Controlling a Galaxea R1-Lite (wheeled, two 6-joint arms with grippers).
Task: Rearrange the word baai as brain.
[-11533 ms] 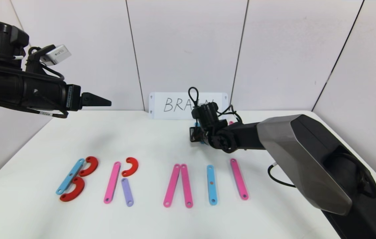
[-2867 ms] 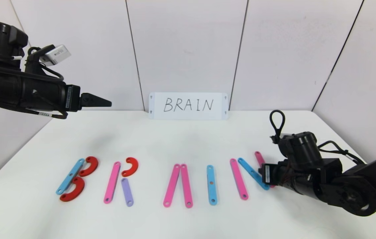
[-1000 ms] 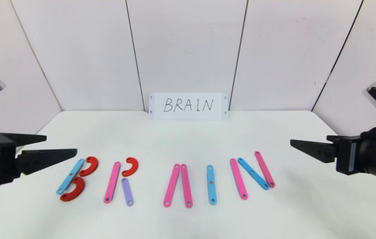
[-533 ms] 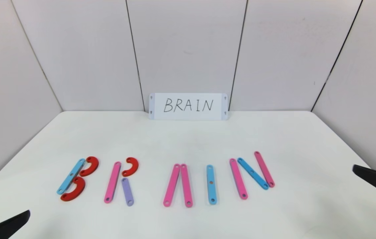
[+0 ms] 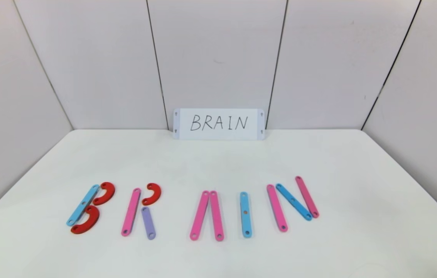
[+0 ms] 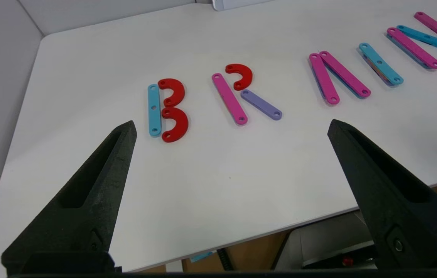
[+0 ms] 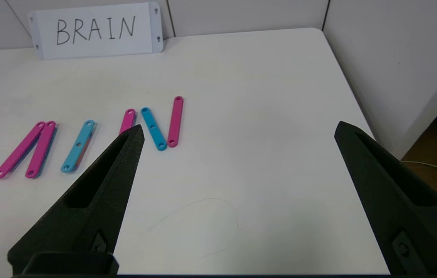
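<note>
Left tool [image 6: 231,127] and right tool [image 7: 237,133]: neither shows in the head view. There the word [image 5: 193,208] lies across the middle of the counter and reads B R A I N: blue bar plus two red crescents, pink and purple bars plus a crescent, two pink bars meeting at the top, one blue bar, then pink-blue-pink. It matches the card [image 5: 218,123] at the back edge. Judging by that, the step in hand is just parking clear, so touch nothing.

Left wrist view: left tool spread wide, holding nothing, hanging off the front-left corner, well apart from the B [image 6: 167,104].

Right wrist view: right tool also wide and empty, near the front-right corner. One finger [image 7: 98,185] overlaps the N [image 7: 156,123] in this view only; I judge it well above. If either arm moves, lift away and don't sweep across the bars, since they look light and would slide.
</note>
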